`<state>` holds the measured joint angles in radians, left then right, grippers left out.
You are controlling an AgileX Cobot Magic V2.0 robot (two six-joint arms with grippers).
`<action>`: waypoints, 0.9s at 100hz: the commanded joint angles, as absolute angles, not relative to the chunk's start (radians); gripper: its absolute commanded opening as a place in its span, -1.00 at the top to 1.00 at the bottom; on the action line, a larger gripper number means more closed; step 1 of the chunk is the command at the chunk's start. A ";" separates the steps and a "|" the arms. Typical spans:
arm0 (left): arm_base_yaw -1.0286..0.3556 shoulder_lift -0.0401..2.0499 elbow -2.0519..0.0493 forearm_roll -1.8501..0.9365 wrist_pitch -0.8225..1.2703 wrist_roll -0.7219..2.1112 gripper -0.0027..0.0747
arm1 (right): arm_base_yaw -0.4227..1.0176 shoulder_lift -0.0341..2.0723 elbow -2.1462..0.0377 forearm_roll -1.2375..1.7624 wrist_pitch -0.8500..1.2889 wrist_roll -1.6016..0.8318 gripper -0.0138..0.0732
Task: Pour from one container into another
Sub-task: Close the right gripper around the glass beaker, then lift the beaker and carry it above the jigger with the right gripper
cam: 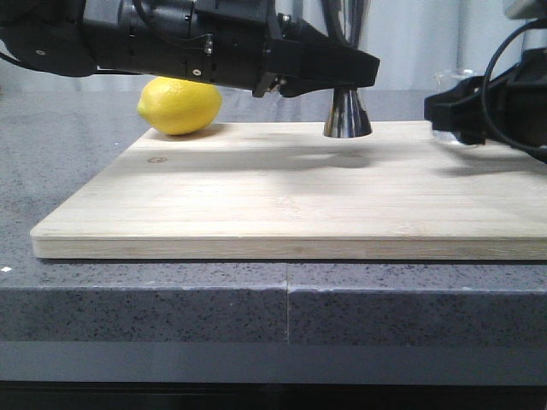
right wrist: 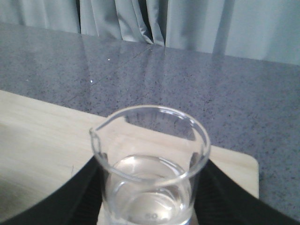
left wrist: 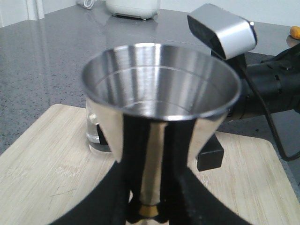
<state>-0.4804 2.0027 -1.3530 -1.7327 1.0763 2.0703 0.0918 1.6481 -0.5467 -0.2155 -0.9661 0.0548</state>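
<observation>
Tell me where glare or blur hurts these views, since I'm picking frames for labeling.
Front view: left gripper is a dark, detail-poor silhouette. Left wrist view: jigger streaked with reflections, its waist blurred. Right wrist view: beaker rim sharp, printed marks barely legible.

My desk [cam: 128,307] is a speckled grey stone top with a thin seam running through its front edge, and a pale wooden board [cam: 282,205] lies flat on it. Behind it hang grey-blue pleated curtains [right wrist: 187,23], whose folds reflect faintly in the polished surface, and soft, even light fills the room. Far off on the stone I see a white appliance [left wrist: 132,8] standing near a pale wall [left wrist: 18,11].
</observation>
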 commanded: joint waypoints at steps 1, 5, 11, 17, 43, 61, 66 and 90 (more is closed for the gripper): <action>-0.487 1.933 -1.384 -1.798 1.140 2.064 0.99 | 0.087 1.574 -0.577 -0.221 -1.047 0.050 0.01; -0.487 1.933 -1.384 -1.794 1.140 2.064 0.99 | 0.087 1.560 -0.587 -0.224 -1.020 0.050 0.01; -0.487 1.933 -1.384 -1.792 1.140 2.062 0.99 | 0.087 1.532 -0.605 -0.249 -0.963 0.050 0.01; -0.487 1.933 -1.384 -1.786 1.140 2.060 0.99 | 0.087 1.506 -0.619 -0.281 -0.920 0.050 0.01; -0.487 1.933 -1.384 -1.772 1.142 2.036 0.99 | 0.087 1.402 -0.671 -0.329 -0.849 0.050 0.01; -0.487 1.933 -1.384 -1.750 1.164 2.036 0.99 | 0.089 1.341 -0.698 -0.368 -0.788 0.050 0.01; -0.487 1.933 -1.384 -1.745 1.167 2.036 0.99 | 0.089 1.330 -0.699 -0.374 -0.788 0.050 0.01; -0.487 1.933 -1.384 -1.731 1.175 2.018 0.99 | 0.122 1.288 -0.731 -0.414 -0.727 0.052 0.01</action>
<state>-0.4804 2.0027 -1.3530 -1.6745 1.1107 2.0367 0.1079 1.3347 -0.6830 -0.4057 -0.6728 0.0548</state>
